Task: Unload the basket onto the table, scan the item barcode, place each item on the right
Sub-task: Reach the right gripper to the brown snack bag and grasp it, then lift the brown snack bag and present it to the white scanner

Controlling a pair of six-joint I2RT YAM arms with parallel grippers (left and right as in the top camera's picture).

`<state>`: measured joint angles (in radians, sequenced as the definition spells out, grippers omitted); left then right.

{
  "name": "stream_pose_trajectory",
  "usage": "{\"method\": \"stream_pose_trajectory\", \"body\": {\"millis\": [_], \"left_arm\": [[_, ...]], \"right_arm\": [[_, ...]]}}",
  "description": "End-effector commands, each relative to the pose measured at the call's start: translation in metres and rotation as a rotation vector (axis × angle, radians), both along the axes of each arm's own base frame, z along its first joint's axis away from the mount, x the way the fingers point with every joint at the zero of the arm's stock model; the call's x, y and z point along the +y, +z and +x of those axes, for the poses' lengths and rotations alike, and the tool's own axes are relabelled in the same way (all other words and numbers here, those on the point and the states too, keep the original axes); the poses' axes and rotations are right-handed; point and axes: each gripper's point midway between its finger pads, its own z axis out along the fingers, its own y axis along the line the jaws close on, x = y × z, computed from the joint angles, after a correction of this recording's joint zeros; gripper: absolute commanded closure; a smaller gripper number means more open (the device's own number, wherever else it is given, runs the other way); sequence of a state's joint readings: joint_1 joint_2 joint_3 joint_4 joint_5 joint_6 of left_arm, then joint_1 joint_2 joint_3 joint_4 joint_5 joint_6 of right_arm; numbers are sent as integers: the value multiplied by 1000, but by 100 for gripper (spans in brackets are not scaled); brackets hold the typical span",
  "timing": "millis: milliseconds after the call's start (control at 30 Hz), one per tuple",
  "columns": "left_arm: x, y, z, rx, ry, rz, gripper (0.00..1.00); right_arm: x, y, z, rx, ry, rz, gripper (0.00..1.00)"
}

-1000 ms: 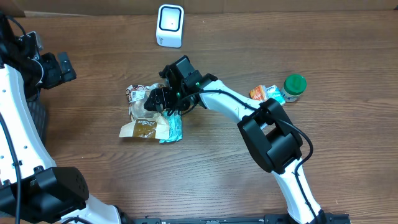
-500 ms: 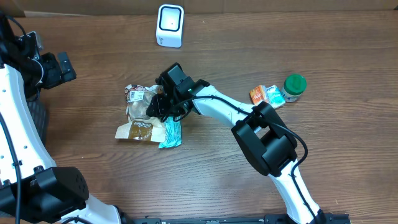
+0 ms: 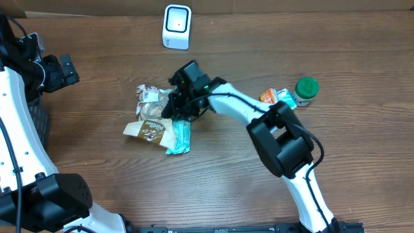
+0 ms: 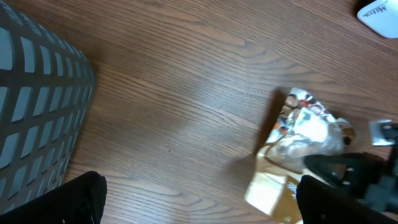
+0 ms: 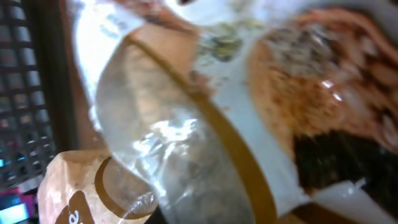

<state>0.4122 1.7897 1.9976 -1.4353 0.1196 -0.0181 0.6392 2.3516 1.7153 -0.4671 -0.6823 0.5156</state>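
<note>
Right gripper [image 3: 173, 107] is clamped on the bag [image 3: 150, 97] in the mid-table pile, well apart from the scanner [image 3: 176, 26]. Left gripper [image 3: 65, 70] sits idle at far left, fingers wide apart. Grasp looks done; lifting and showing the barcode to the scanner are not yet done.

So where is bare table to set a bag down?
Free room lies between the scanner and the snack bags, in front of the bags toward the near edge, and beyond the green-lidded jar. It is crowded at the bags, where the right gripper is shut on them, and beside the orange packet.
</note>
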Motion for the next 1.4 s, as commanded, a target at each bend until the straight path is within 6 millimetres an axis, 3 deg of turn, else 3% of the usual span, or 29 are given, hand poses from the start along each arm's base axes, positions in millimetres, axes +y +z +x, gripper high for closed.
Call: {"method": "stream_pose_trajectory", "body": {"millis": [0,333,600,800,1067,1267,1367], "left_arm": [[-4,-2,2,3,-31,3,0],[-4,-2,2,3,-31,3,0],[-4,-2,2,3,-31,3,0],[-4,-2,2,3,-31,3,0],[-4,-2,2,3,-31,3,0],[-4,-2,2,3,-31,3,0],[-4,-2,2,3,-31,3,0]], "right_arm": [[-6,89,1,-111,131,212,96],[-66,203,-29,-514,285,105,96],[-104,274,-58,-659,283,108,96],[-118,292,-71,-675,268,110,96],[-140,300,-75,-615,228,137,96],[-144,297,-73,-613,215,108,96],[-154,287,-57,-654,167,-2,96]]}}
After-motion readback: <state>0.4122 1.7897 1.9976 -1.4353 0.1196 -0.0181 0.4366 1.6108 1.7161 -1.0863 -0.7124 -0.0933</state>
